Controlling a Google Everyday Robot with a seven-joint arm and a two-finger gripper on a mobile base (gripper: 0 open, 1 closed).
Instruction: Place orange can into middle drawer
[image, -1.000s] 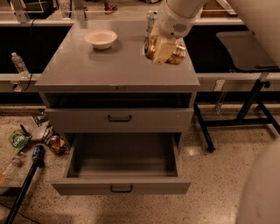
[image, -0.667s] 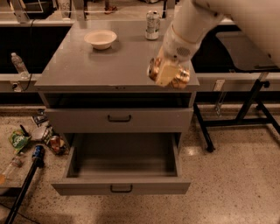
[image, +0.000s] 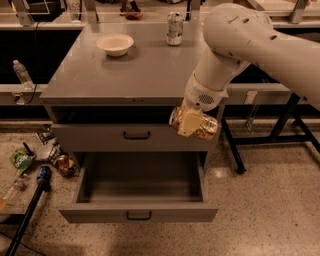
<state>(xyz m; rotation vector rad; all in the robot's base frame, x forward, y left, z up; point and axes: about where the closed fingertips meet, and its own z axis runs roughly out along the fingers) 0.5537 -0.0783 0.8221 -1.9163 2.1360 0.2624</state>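
My gripper (image: 192, 122) is shut on the orange can (image: 205, 127), which lies sideways in it. It hangs in the air in front of the upper grey drawer front (image: 135, 136), at the cabinet's right side, above the right part of the open middle drawer (image: 140, 192). That drawer is pulled out and looks empty inside. Its black bar handle (image: 138, 216) faces the front.
On the cabinet top (image: 125, 70) stand a white bowl (image: 115, 44) at the back left and a green-and-white silver can (image: 174, 28) at the back. Litter and a bottle (image: 30, 160) lie on the floor to the left. A black table frame (image: 280, 130) stands to the right.
My gripper has carried the orange can down and forward, from above the cabinet top's right side to in front of the upper drawer front. The drawer has stayed open.
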